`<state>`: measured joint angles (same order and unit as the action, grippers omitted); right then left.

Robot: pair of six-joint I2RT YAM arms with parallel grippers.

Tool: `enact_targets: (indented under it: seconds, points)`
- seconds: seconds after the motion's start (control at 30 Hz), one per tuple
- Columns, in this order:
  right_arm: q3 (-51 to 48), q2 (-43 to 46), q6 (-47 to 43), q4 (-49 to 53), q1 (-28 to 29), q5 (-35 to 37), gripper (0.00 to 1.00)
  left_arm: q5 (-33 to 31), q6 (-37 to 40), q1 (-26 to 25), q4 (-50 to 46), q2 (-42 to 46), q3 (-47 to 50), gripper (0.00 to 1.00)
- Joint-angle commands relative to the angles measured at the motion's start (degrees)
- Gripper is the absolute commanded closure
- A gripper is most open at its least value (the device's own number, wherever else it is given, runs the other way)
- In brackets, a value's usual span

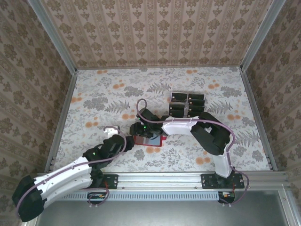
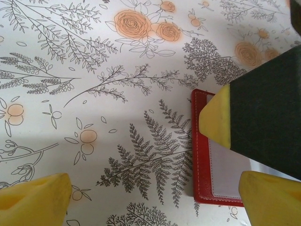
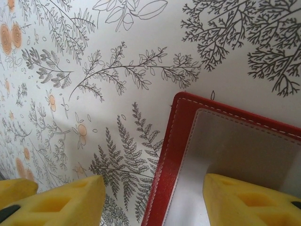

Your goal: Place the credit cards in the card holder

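We see the card holder (image 1: 157,141) lying open and flat near the middle of the floral tabletop (image 1: 94,94). It is a red, leather-like frame with pale stitching around a pale inner panel. The left claw (image 2: 155,202) is spread wide and holds nothing, with one yellow fingertip (image 2: 272,200) over a corner of the holder. The right claw (image 3: 153,202) is also wide and empty, and straddles the holder's red edge. The credit cards (image 1: 187,104), dark with pale strips, lie in two columns farther back, apart from the holder.
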<state>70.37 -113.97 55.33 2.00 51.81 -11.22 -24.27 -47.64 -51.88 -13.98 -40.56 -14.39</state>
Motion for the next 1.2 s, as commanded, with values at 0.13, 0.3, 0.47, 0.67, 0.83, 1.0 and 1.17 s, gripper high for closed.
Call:
enact_targets:
  seconds: [0.13, 0.3, 0.47, 0.67, 0.83, 1.0, 1.17]
  points:
    - [-0.3, 7.5, -4.0, 3.8, 0.3, 0.0, 0.4, 1.1, 0.5, 1.1, 0.9, -3.8, -2.8, 0.05]
    - [-4.6, 11.8, -4.9, 5.7, 0.4, 2.3, 0.4, 1.2, 1.6, 2.0, -0.3, -5.7, -4.7, 0.03]
    - [-8.8, 11.3, -4.0, 3.8, 0.3, 2.1, 0.4, 1.5, 3.8, 4.3, -1.9, -6.9, -7.0, 0.0]
    - [-10.8, 9.2, -4.0, 2.3, 0.4, 1.8, 0.4, 5.4, 6.4, 8.6, -2.9, -10.0, -9.9, 0.0]
    - [-13.0, 9.6, -5.2, 3.8, 0.3, 3.7, 0.4, 7.1, 7.7, 9.0, -1.9, -13.4, -11.9, 0.0]
    - [-15.6, 11.3, -6.2, 4.9, -0.4, 4.7, 0.4, 9.0, 8.0, 9.0, -0.3, -16.3, -13.0, 0.0]
    - [-16.6, 13.0, -7.5, 5.3, -1.2, 4.1, 0.4, 10.2, 8.2, 8.9, 0.7, -17.6, -13.4, 0.0]
